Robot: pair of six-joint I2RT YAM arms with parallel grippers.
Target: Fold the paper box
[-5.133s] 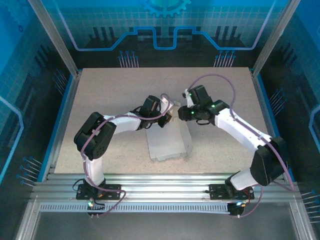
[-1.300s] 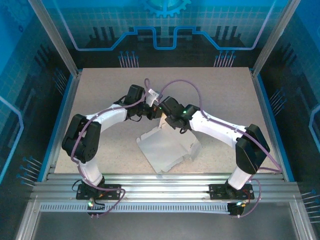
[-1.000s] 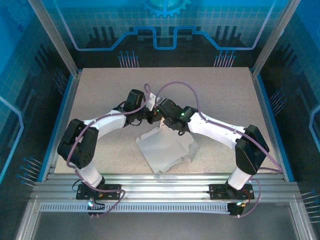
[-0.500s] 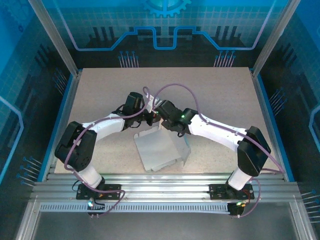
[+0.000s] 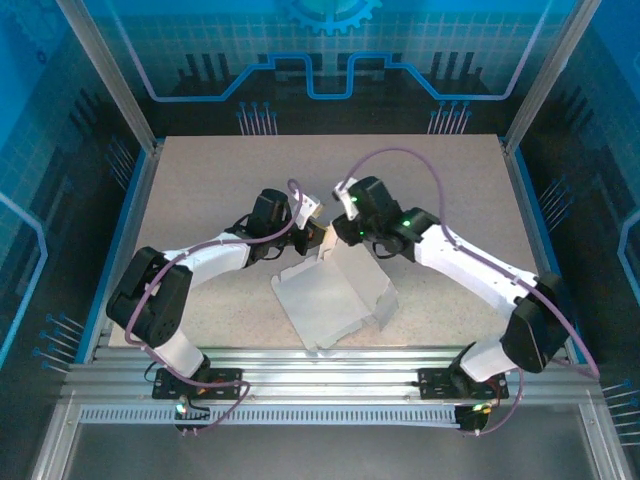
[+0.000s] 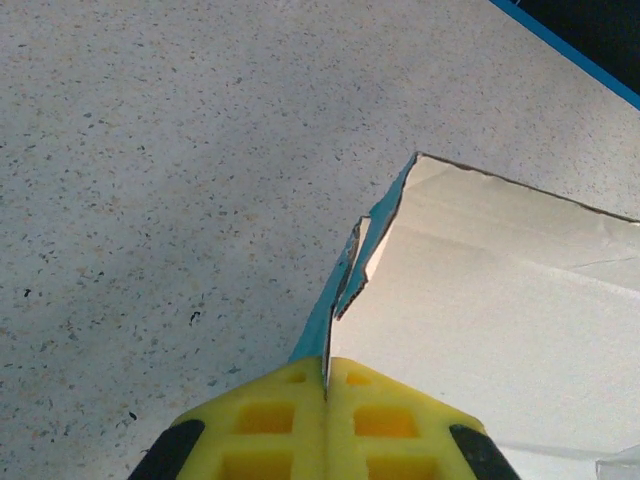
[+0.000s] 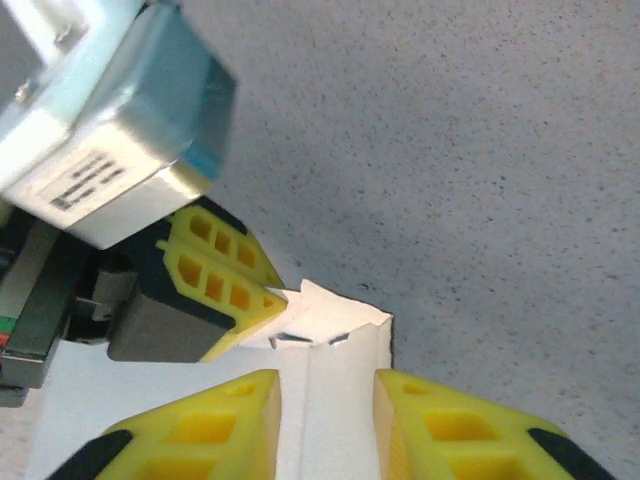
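Note:
The paper box (image 5: 335, 295) lies half folded in the middle of the table, white-grey side up, with a side wall raised at its far edge. In the left wrist view, my left gripper (image 6: 327, 366) is shut on the thin edge of that wall (image 6: 480, 290), whose blue outer face (image 6: 318, 325) shows. From the top it sits at the box's far corner (image 5: 320, 236). My right gripper (image 7: 328, 385) is open, its yellow fingers either side of a white flap (image 7: 345, 340). It faces the left gripper's fingers (image 7: 225, 280) across the same corner (image 5: 338, 232).
The speckled table (image 5: 200, 180) has free room on all sides of the box but the near one. Blue rails and aluminium posts (image 5: 125, 215) frame it. The left wrist's camera housing (image 7: 110, 130) is close beside the right gripper.
My right gripper has opened and its arm has drawn back to the right. The box has shifted slightly with it. The left gripper has kept its hold on the wall.

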